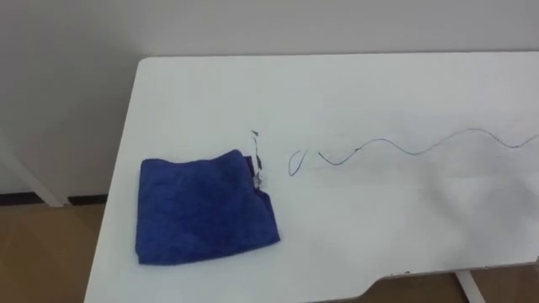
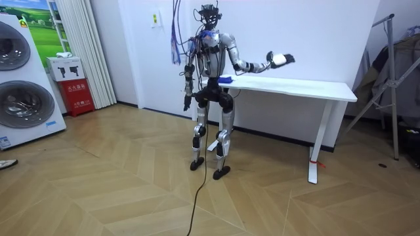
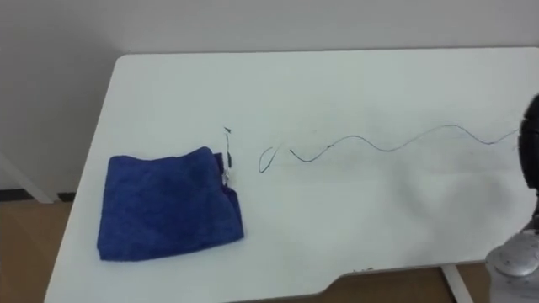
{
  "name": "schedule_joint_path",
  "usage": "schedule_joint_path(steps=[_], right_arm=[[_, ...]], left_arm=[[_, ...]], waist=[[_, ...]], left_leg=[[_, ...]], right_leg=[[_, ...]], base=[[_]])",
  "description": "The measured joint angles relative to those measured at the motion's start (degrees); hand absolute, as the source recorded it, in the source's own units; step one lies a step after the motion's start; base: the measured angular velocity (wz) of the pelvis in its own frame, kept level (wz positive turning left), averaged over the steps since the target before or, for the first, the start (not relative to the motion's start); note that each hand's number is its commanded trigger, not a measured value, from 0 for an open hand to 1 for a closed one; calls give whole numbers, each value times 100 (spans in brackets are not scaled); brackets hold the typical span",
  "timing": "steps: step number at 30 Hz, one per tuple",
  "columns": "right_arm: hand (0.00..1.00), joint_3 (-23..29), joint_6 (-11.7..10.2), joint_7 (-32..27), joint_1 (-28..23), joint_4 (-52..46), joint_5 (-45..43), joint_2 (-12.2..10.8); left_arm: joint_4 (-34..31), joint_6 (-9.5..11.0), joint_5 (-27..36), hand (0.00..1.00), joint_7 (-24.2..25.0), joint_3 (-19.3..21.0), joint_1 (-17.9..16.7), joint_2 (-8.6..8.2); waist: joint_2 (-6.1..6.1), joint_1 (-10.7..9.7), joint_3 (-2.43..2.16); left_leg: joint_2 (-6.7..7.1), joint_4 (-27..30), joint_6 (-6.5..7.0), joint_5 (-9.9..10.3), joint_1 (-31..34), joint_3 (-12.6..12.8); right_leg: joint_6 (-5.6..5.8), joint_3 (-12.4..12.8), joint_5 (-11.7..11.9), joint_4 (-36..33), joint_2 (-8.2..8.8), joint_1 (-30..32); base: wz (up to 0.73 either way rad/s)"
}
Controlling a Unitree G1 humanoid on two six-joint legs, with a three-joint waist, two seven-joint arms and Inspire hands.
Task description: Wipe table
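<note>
Now | fuzzy blue cloth (image 1: 206, 208), folded | smooth white tbl (image 1: 379, 236) | wavy line (image 1: 404, 148)

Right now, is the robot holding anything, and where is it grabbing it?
Nothing. The blue cloth lies untouched on the table; the right hand is raised above the table, empty, and the left hand hangs down.
</note>
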State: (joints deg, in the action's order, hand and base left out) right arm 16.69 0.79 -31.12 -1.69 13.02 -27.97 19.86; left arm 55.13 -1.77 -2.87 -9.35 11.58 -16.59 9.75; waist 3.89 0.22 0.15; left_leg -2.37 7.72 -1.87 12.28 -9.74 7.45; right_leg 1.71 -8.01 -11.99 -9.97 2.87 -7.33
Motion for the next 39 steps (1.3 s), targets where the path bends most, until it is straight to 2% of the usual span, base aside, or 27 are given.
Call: schedule_joint_path(steps=[3,4,8,10,15,19,26,29,31,32,33,34,35,36,37,38,39], right_arm=[[0,-253,-88,-8,40,-506,-508,0],[0,-388,-99,-8,39,-735,-687,1],[0,-812,-265,13,39,-1398,-1108,1],[0,-1057,-328,110,56,-1633,-1306,1],[0,-1720,-328,358,72,-1845,-1922,-2],[0,-2147,-420,615,64,-1896,-2341,-2],[0,-3039,-510,955,62,-2059,-2590,-12],[0,-3309,-498,1124,62,-2058,-2659,-17],[0,-3627,-514,1185,63,-2058,-2679,-16],[0,-3698,-531,1190,61,-2057,-2686,-14],[0,-3816,-644,1217,61,-2032,-2673,-67],[0,-4017,-775,1252,158,-2051,-2697,-142],[0,-4120,-824,1258,186,-2048,-2698,-122],[0,-4276,-844,1258,153,-2011,-2675,-130],[0,-4300,-841,1274,156,-1861,-2672,-115],[0,-4287,-815,1309,163,-1788,-2662,-116],[0,-4271,-770,1393,164,-1662,-2664,-130]], left_arm=[[0,41,-3,0,3,-80,50,8],[-1,68,-4,0,7,-121,53,7],[-3,157,-1,0,36,-184,66,-2],[-5,204,7,0,93,-199,81,-1],[0,219,-12,0,108,-394,177,-13],[1,250,-1,0,114,-417,211,-2],[2,391,62,0,131,-842,264,36],[1,408,73,0,155,-967,319,60],[65,498,49,0,151,-1049,380,81],[132,519,39,0,151,-1083,436,78],[262,597,-17,0,141,-1111,509,111],[300,677,-43,0,120,-1009,497,232],[379,689,-60,0,115,-960,454,250],[465,688,-59,0,116,-979,474,260],[468,695,-24,0,138,-1106,535,256],[471,710,-6,0,152,-1193,591,254],[467,725,-10,0,164,-1304,700,259]], waist=[[29,92,15],[32,172,16],[31,261,15],[34,350,13],[33,490,8],[6,613,9],[17,677,-7],[43,796,-23],[64,859,-35],[12,870,1],[-129,938,56],[-15,982,41],[-7,933,44],[-16,777,36],[-9,700,38],[-2,706,43],[68,760,65]], left_leg=[[0,-2,0,0,19,8],[0,-1,0,0,23,9],[0,-1,0,0,99,-22],[2,-4,0,0,108,-165],[-1,-5,0,0,117,-228],[-1,-8,0,0,107,-309],[-4,-23,0,0,122,-360],[-4,-34,0,0,121,-473],[-25,-43,2,-2,77,-704],[-77,-64,7,-6,1,-865],[-332,-104,8,-10,-90,-1426],[-383,-58,-28,12,27,-1568],[-448,3,-135,67,38,-1513],[-482,1,-266,117,50,-1211],[-467,-110,-269,109,134,-1067],[-429,-144,-260,99,241,-1024],[-360,-140,-34,4,416,-833]], right_leg=[[0,-3,0,2,0,16],[0,-6,0,5,1,49],[0,-18,0,16,0,70],[0,-33,0,17,-3,66],[0,-172,0,31,-1,40],[0,-185,1,31,-2,10],[0,-262,1,31,-2,3],[0,-229,1,31,-9,40],[0,-229,1,-90,-34,60],[-6,-251,-6,-320,-70,168],[-161,-61,-135,-531,-347,531],[-377,127,359,303,-546,729],[-483,-36,664,301,-579,713],[-505,-63,703,234,-597,658],[-505,26,703,220,-570,591],[-504,143,702,224,-557,572],[-425,378,657,227,-510,537]], base=[[-2],[0],[2],[6],[10],[9],[3],[-3],[-13],[-35],[-64],[-57],[-11],[52],[64],[70],[49]])
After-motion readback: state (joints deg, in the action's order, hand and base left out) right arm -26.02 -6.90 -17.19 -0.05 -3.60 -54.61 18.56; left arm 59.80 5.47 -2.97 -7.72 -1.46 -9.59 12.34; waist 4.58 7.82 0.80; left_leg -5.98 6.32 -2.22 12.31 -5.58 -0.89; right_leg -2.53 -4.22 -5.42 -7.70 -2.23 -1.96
